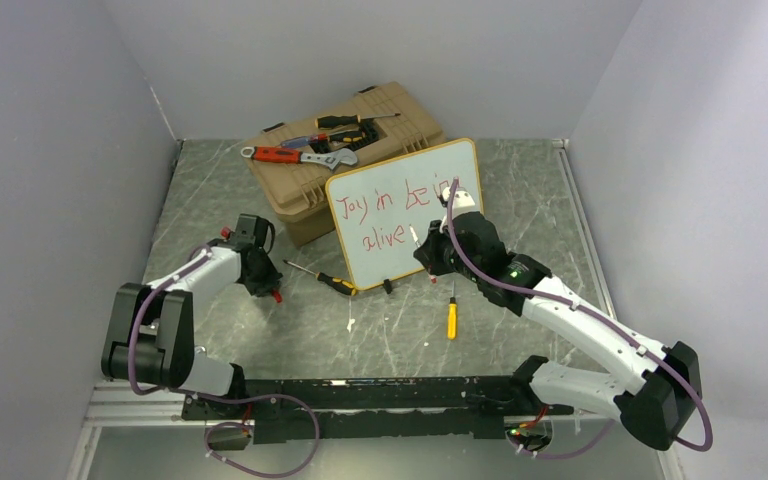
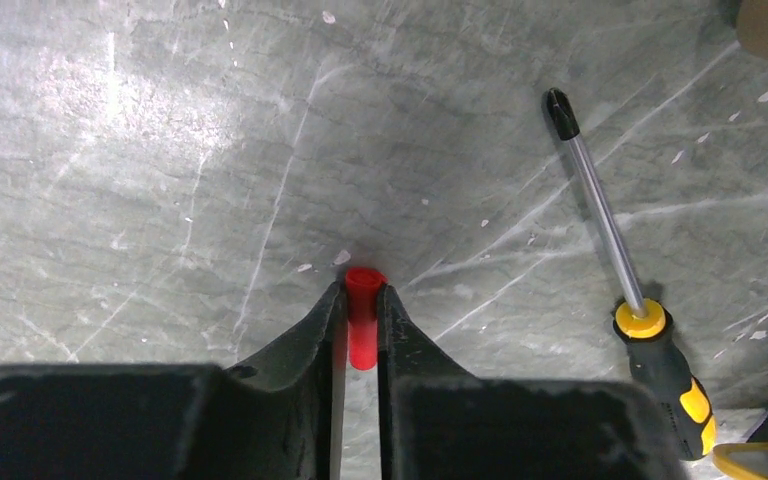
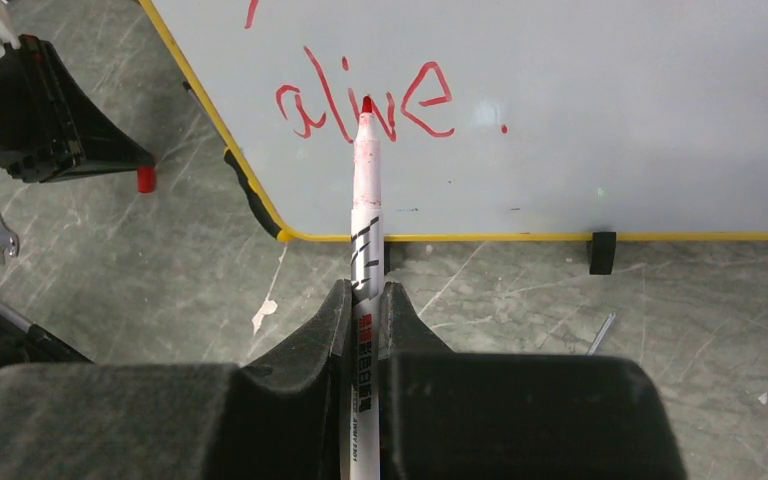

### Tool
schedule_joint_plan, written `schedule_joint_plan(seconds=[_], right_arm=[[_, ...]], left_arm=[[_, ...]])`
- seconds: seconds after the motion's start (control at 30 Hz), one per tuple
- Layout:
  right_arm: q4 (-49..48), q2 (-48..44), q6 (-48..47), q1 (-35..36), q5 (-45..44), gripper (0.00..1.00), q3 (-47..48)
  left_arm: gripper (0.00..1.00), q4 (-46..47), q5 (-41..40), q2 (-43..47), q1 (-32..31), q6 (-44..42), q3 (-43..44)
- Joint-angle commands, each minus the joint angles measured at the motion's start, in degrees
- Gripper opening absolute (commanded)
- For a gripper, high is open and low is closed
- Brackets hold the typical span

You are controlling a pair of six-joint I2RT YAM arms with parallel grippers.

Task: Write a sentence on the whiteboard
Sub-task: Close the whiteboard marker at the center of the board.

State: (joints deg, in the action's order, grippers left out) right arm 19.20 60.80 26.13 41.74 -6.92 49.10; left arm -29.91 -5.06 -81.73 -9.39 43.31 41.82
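While the right end effector [image 3: 362, 292] clamps the marker [image 3: 365, 190] mid-barrel and the left end effector [image 2: 362, 292] pinches its cap [image 2: 362, 340], the light whiteboard [image 1: 405, 218] probably tips easily.

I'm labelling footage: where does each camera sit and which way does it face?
Top external: above, behind the robot, looking down at the yellow-framed white whiteboard before the tan plastic toolbox; left arm and right arm show.
Left wrist: faces the grey marbled tabletop; left end effector pinches a red cap.
Right wrist: faces the whiteboard; right end effector grips a white red-tipped marker.
Shared: top and right wrist show red handwritten "alive".
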Motion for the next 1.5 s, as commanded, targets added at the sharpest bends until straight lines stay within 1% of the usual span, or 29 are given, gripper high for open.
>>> schedule_joint_plan(seconds=[0.0,0.07,0.3,0.37,0.43,0.57,0.63,0.73,0.83,0.87,1.13,1.27,1.47], right_arm=[[-1.84,-1.34,-0.16,0.45,0.54,0.00,0.66],[-1.57,-1.24,-0.86,0.74,1.28,0.00,1.29],[-3.69,0.81,-2.16,4.15,6.32,0.00,4.48],[-3.60,3.05,-2.06,6.17,6.36,0.00,6.61],[-3.77,4.78,-1.70,8.25,6.11,0.00,8.99],[-6.33,7.71,0.25,11.90,7.75,0.00,12.22],[-6.86,8.98,-0.24,13.90,7.98,0.00,13.83],[-5.34,10.90,-2.32,16.91,7.04,0.00,16.42],[-4.35,12.41,-3.30,18.20,7.06,0.00,18.08],[-3.90,13.14,-3.42,18.47,5.76,0.00,18.63],[-2.18,15.11,-3.24,19.17,4.31,0.00,20.48],[-0.66,16.05,-1.80,19.22,1.62,0.00,21.30],[-0.66,15.78,-0.82,19.24,0.84,0.00,20.96]], left_arm=[[0.08,-0.88,-2.93,-0.04,0.33,0.67,0.20],[0.00,-2.49,-2.40,3.11,0.33,2.06,0.23],[0.00,-7.07,2.53,23.76,0.33,9.32,2.60],[0.00,-6.98,4.36,28.29,0.33,11.53,4.43],[0.00,-6.21,7.60,30.15,0.25,14.49,6.40],[0.00,1.18,16.08,29.94,-0.40,22.60,7.99],[0.00,4.22,17.79,29.24,-1.67,25.25,8.80],[0.00,7.62,18.60,28.09,-3.13,27.10,10.29],[0.00,8.97,19.40,26.49,-4.59,28.03,11.99],[0.00,9.62,19.46,26.24,-5.11,28.49,12.19],[0.00,11.66,19.09,26.80,-7.43,30.94,10.91],[0.00,11.59,17.84,27.27,-9.31,31.23,10.51],[0.00,11.06,17.13,27.72,-11.35,31.68,10.21]])
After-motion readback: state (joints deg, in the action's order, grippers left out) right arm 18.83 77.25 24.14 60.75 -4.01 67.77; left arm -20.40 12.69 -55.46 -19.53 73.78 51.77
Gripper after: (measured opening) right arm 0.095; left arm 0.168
